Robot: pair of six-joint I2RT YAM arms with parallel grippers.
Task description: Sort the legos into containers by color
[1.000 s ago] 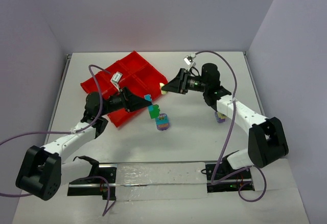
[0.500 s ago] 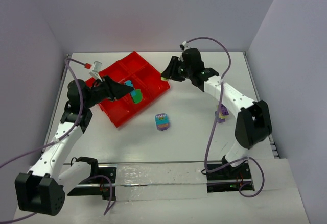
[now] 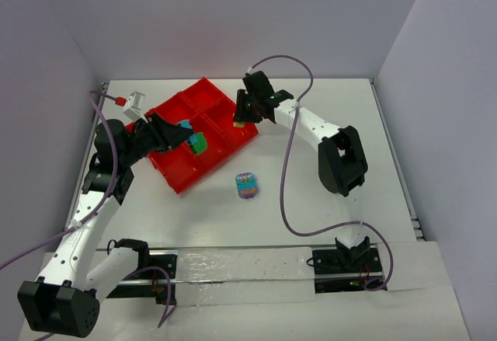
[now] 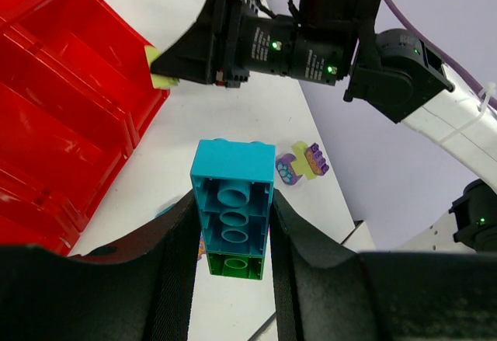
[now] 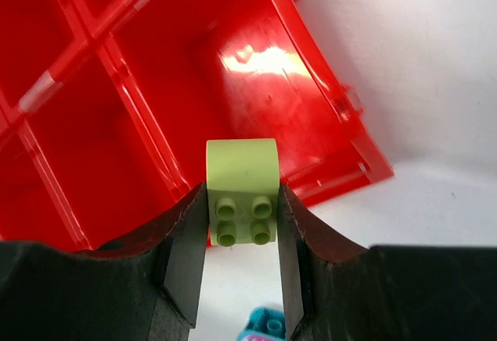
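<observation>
The bright red plastic divided tray sits far-left on the white tabletop, and the compartments I can see from the wrist cams show just bare red floor. The left gripper is pinching a teal-and-green lego clump up above the tray. Its long axis runs straight out along the fingers, green end farthest out and hollow undersides facing the camera. The right gripper is clamped on a small yellow-green lego brick, studs toward its camera, hanging over the tray's right corner compartment, and a multicolour lego stack sits on the tabletop near the tray.
</observation>
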